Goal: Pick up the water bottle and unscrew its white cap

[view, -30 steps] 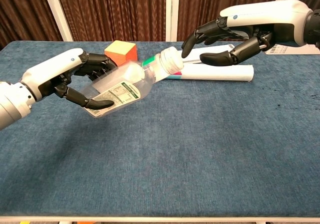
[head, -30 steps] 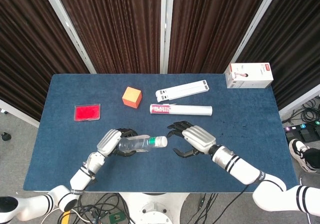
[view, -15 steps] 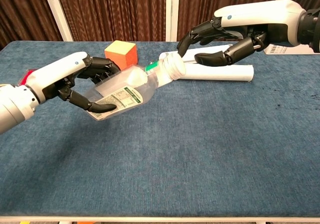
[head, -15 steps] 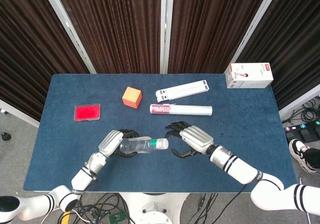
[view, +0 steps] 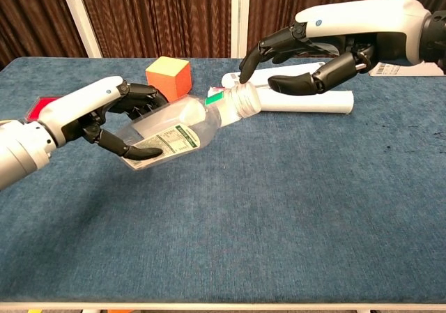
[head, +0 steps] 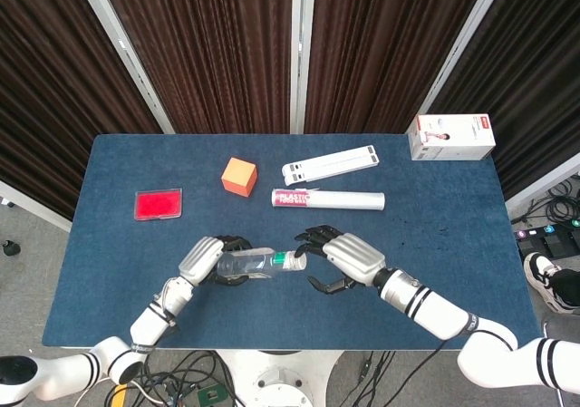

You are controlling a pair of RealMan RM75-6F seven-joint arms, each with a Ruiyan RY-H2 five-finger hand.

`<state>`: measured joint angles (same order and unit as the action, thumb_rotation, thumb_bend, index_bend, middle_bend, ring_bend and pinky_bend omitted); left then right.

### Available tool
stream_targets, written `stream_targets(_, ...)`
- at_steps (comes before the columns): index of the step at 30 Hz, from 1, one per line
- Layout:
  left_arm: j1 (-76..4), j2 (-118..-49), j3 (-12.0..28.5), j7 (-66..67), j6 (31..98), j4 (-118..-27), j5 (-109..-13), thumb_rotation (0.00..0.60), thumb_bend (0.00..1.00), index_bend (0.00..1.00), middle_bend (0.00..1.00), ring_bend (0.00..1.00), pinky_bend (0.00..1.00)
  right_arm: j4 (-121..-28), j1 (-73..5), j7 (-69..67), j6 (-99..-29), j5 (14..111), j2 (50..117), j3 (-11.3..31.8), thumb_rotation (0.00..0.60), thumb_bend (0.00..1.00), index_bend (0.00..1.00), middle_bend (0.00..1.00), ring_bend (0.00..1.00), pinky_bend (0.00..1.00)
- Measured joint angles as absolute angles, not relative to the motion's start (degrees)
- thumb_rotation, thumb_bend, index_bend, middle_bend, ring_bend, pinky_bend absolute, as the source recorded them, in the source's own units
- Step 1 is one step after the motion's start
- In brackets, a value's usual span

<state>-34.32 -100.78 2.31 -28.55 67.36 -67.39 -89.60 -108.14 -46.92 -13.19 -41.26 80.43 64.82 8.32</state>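
My left hand (head: 203,260) (view: 104,114) grips the clear water bottle (head: 246,264) (view: 171,133) by its body. It holds the bottle above the blue table (head: 453,244), lying over with the neck pointing toward my right hand. The white cap (head: 295,260) (view: 246,100) sits on the neck above a green band. My right hand (head: 350,258) (view: 317,51) is at the cap with its fingers spread around it. One fingertip hovers just over the cap and the thumb lies beside it. A firm grip does not show.
Behind the hands lie a plastic-wrap roll (head: 328,198) (view: 306,101) and a long white box (head: 330,164). An orange cube (head: 239,176) (view: 168,74) and a red card (head: 159,204) sit to the back left. A white carton (head: 450,137) stands at the back right corner.
My right hand has moved in toward the bottle, from a gap beside the cap to fingers around it. The left hand has tilted the bottle slightly lower.
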Motion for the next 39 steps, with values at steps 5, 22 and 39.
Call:
stream_targets(5,-34.2,-100.7,2.1,-28.4,68.1,-67.8,-90.2,0.6,0.37,0.51,0.56,0.43,0.47,-107.2,-46.5,-12.6,-42.9,80.0,65.2,8.5,0.337,0.42,0.26,0.09,0.0,0.0)
stream_targets(22,-34.2,-100.2,2.2,-28.2,68.3,-68.4,-90.1,0.6,0.37,0.51,0.56,0.43,0.47,-107.3,-47.1,-10.7,-42.0,78.4,65.8,7.9,0.339,0.43,0.26,0.09,0.0,0.0)
stream_targets(39,-34.2,-100.1,2.2,-28.7,68.9,-68.3,-90.4,0.6,0.37,0.51,0.56,0.43,0.47,-107.7,-46.5,-9.7,-42.9,78.0,64.8,7.4,0.339,0.43,0.26,0.09,0.0,0.0)
